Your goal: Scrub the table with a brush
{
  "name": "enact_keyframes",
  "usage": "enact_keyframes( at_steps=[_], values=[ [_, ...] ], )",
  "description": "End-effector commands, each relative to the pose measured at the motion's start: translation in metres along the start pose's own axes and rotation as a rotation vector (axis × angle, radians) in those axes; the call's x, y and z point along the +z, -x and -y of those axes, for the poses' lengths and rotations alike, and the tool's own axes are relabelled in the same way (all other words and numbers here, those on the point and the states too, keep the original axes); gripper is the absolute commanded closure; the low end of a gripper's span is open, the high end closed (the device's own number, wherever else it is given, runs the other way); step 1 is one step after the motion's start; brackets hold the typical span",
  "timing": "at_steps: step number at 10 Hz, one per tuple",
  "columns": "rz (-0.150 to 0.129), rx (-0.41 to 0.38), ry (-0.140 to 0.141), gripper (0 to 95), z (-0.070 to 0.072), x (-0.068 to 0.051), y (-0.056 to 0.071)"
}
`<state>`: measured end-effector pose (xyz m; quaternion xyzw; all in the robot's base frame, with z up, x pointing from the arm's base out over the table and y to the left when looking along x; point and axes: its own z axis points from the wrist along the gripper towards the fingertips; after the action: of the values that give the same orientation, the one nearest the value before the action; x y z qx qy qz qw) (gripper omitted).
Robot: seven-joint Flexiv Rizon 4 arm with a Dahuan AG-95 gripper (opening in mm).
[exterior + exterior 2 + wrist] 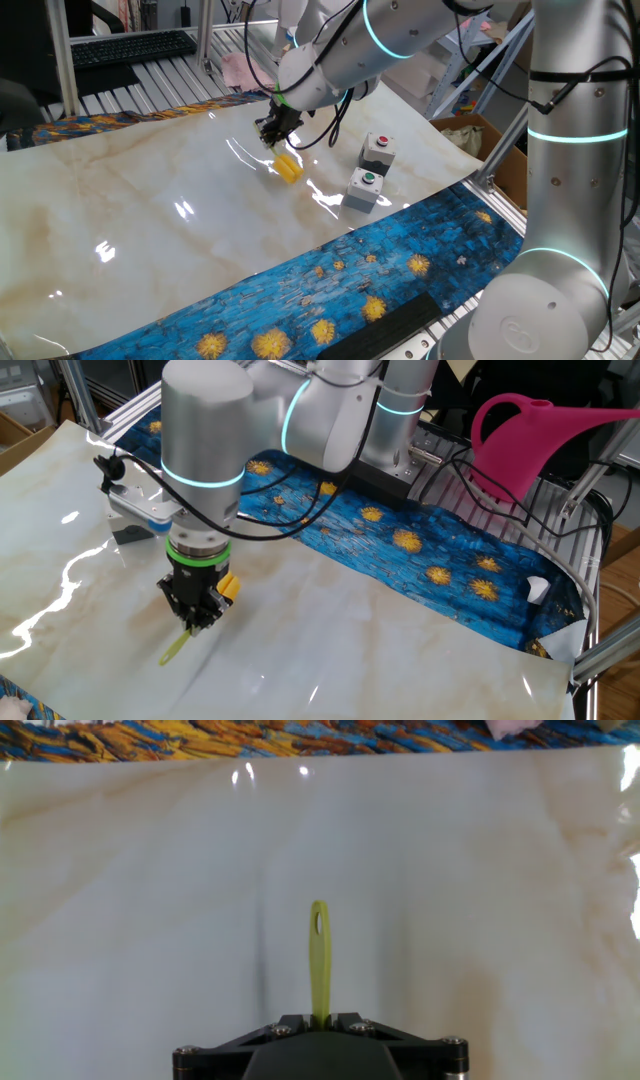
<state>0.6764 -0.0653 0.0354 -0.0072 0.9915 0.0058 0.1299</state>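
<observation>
so the black two-finger gripper (194, 612) is clamped on the small yellow plastic brush (287, 167), handle sticking out toward 12 o'clock over the glossy cream marble table (150, 220).

- gripper (196, 610) fingers seen closed on the brush in second fixed view, grip can be judged
- brush (319, 958) head hidden behind gripper housing in hand view, only handle shows
- table (150, 220) cut off by frame edges
</observation>
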Motion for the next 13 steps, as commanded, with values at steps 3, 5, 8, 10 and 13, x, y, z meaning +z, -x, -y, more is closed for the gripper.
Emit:
enact_keyframes(
  at_steps=[3, 5, 8, 10, 13],
  values=[
    [0.008, 0.0, 0.0, 95.0, 0.0, 0.003, -0.002],
    [0.014, 0.002, -0.001, 95.0, 0.0, 0.006, -0.002],
    [0.014, 0.025, -0.001, 95.0, -0.003, 0.01, -0.003],
    [0.012, 0.045, 0.003, 95.0, -0.008, 0.011, -0.003],
    [0.01, 0.075, 0.009, 95.0, -0.018, 0.013, -0.001]
  ],
)
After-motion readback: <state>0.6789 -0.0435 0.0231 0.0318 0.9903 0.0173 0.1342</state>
